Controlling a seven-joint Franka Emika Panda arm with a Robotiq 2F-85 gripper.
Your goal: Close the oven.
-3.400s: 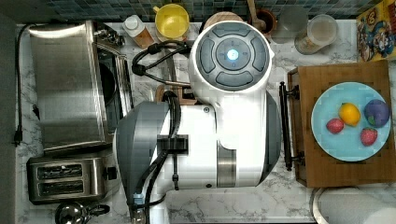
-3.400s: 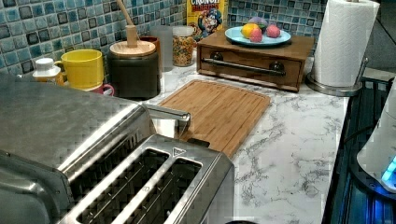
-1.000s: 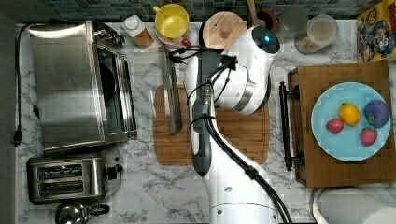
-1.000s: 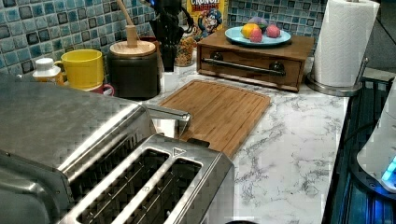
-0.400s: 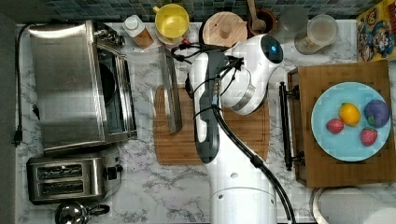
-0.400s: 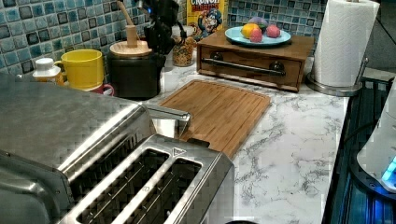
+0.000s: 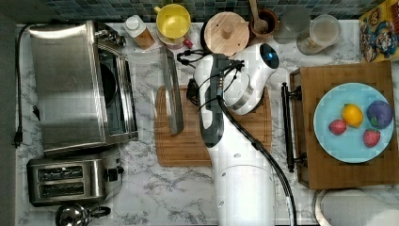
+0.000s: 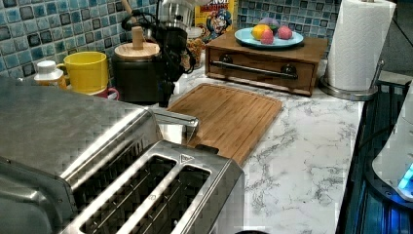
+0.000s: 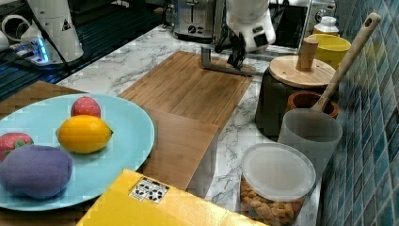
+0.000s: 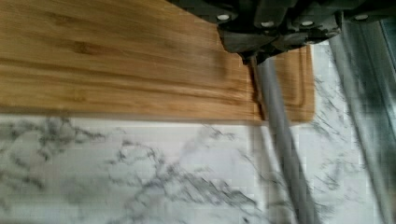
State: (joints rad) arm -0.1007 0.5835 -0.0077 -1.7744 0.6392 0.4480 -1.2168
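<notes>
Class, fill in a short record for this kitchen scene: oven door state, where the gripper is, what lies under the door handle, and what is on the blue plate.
oven door: open, lowered flat
handle: bar over the cutting board's edge
gripper: by the handle's middle, near the lidded canister
under handle: wooden cutting board
blue plate: four pieces of toy fruit
task status: not yet closed
</notes>
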